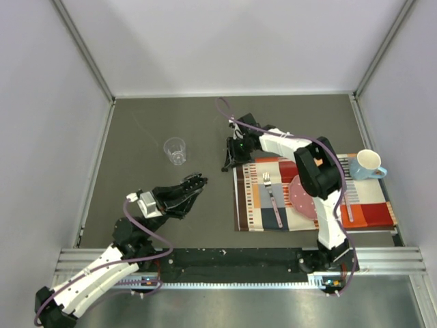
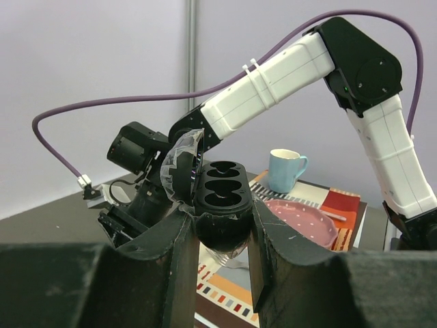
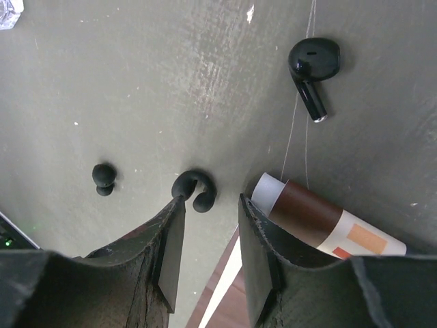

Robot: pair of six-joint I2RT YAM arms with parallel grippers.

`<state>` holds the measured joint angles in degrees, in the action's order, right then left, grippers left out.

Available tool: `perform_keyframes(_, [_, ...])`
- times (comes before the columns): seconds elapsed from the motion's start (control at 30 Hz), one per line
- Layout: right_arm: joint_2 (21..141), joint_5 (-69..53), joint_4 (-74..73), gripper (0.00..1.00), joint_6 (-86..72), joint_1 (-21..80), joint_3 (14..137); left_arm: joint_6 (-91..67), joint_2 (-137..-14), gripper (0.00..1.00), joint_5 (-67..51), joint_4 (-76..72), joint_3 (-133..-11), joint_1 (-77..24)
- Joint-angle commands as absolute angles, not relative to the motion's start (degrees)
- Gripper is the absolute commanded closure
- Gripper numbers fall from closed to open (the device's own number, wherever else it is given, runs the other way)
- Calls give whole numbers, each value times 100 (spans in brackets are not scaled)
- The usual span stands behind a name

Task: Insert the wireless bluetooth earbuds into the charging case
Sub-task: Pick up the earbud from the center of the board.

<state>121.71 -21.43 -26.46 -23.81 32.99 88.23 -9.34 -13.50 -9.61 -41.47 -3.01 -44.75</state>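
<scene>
**Top view.** Matte dark-grey table [image 1: 157, 123]; the left claw [image 1: 193, 184] sits left of centre; the right claw [image 1: 231, 156] is at the far left corner of a striped woven mat [image 1: 369, 212]. On the mat lie a metal fork [image 1: 271, 198] and a round pink plate [image 1: 304, 198]; a pale blue mug [image 1: 367, 164] stands at its far right edge; a clear ribbed cup [image 1: 175, 150] stands alone on the table, behind the left claw.

**Left wrist view.** The left claw [image 2: 222, 219] is closed on the case [image 2: 222, 195], a rounded glossy black shell pinched at its lower half between two dull black fingers; the lid [image 2: 183, 171] is hinged open to the left and covered in crinkled clear film; the moulded oval wells face the camera.

**Right wrist view.** The right claw [image 3: 212, 205] is open, fingers parted and gripping nothing, above a table surface with pale scuffs. A glossy black earbud [image 3: 314, 65] with a short stem lies flat on the table, well beyond the right finger; a small matte rounded bud [image 3: 104, 179] lies left of the left finger. A curved black hook [image 3: 194, 190] lies at the left fingertip; whether they touch cannot be told. The mat's curled edge, brown, white and orange, rolls up just beside the right finger.
</scene>
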Motion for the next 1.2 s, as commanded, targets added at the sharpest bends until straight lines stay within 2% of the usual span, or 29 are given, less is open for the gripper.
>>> perform_keyframes(0.0, [12331,-2127,-2645,63,-2259,3314,9176,-1019,-1222,100,-923,-4219,-492,-4500])
perform_keyframes(0.4, [12595,-2101,-2725,66,-2189,3331,9123,-1063,-1248,100,-897,-4201,-501,-4500])
perform_keyframes(1.17, [12586,-1696,-2760,76,-2022,3577,8789,-1257,-1230,100,-888,-4157,-475,-4500])
